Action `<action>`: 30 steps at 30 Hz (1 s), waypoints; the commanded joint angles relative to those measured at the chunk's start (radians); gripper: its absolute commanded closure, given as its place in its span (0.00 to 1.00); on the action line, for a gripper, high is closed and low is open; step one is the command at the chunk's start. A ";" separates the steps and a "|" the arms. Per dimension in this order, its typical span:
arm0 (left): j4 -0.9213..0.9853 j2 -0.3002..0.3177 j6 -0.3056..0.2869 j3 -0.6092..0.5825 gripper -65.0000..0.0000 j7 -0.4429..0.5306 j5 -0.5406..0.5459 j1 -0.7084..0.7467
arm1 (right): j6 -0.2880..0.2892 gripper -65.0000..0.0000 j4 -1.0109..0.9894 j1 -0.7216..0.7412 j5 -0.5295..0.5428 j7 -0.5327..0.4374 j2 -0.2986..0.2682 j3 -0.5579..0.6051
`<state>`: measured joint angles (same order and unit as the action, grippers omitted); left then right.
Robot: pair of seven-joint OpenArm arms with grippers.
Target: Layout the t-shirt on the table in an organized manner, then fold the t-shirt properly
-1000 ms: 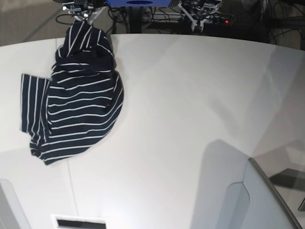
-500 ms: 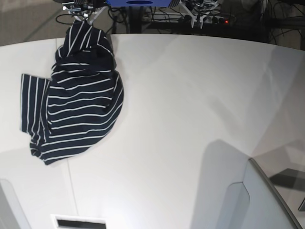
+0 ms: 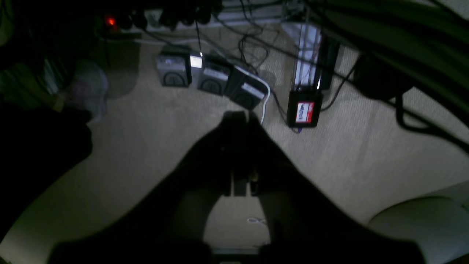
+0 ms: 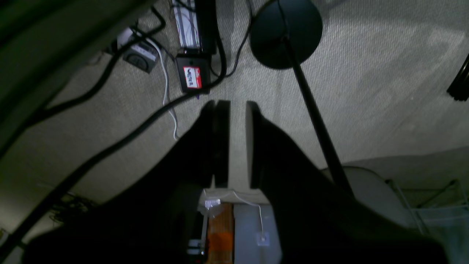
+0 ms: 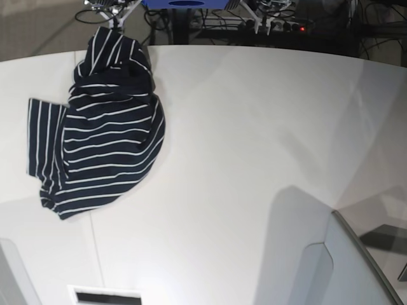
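While both arms hang back past the far edge, the t-shirt (image 5: 102, 127) lies bunched on the table (image 5: 254, 140).
The crumpled shirt sits at the table's left side in the base view, one sleeve spread flat. The left pincer (image 3: 240, 121) is pressed together on nothing; the right pincer (image 4: 231, 110) stands narrowly parted, empty, above carpeted floor (image 4: 366, 73) and cables (image 4: 110, 146).

We are holding both arms beyond the counter's (image 5: 254, 127) far edge. Our left claw (image 3: 240, 121) is pressing its fingers fully together. Our right claw (image 4: 232, 110) is keeping a narrow gap between its fingers, gripping nothing.
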<state>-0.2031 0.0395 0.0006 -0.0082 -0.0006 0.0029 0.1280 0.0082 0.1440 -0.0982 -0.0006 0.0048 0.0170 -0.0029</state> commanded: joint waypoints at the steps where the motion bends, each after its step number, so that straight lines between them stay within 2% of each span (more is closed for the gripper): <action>1: -0.002 0.004 0.003 -0.002 1.00 0.000 -0.002 0.005 | -0.003 0.91 0.003 0.001 0.001 0.001 -0.001 -0.001; 3: -0.002 0.004 0.003 -0.002 1.00 0.000 -0.004 0.006 | -0.003 1.00 0.003 0.001 0.001 0.001 -0.002 -0.001; 8: -0.077 0.015 0.003 -0.003 1.00 0.001 -0.007 0.062 | -0.003 1.00 0.012 -0.022 0.001 0.001 -0.002 -0.001; 12: -0.276 0.044 0.003 -0.003 1.00 0.001 0.003 0.174 | -0.003 1.00 0.018 -0.050 0.001 0.002 0.001 -0.003; 15: -0.419 0.063 0.003 0.004 1.00 0.001 -0.002 0.255 | -0.006 1.00 0.102 -0.110 0.003 0.002 -0.001 -0.003; 17: -0.485 0.081 0.003 -0.002 1.00 0.001 0.003 0.299 | -0.006 1.00 0.191 -0.163 0.003 0.017 -0.002 -0.003; 20: -0.569 0.087 0.003 0.004 1.00 0.001 -0.002 0.350 | -0.007 1.00 0.377 -0.245 0.003 0.136 -0.005 -0.009; 24: -0.698 0.121 0.003 -0.003 1.00 0.001 -0.004 0.417 | -0.007 1.00 0.770 -0.407 0.000 0.284 0.002 -0.138; 27: -0.800 0.141 0.003 -0.003 1.00 0.001 0.001 0.471 | -0.007 1.00 1.050 -0.518 0.001 0.373 0.019 -0.187; 30: -0.912 0.165 0.003 -0.003 1.00 0.001 0.004 0.516 | -0.006 1.00 1.287 -0.613 0.000 0.401 0.045 -0.214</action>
<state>-1.1049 0.1967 0.0006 -0.0128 -0.0135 0.0051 0.6300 -0.0002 1.4227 -0.6991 -0.0029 0.4175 0.0555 -0.2161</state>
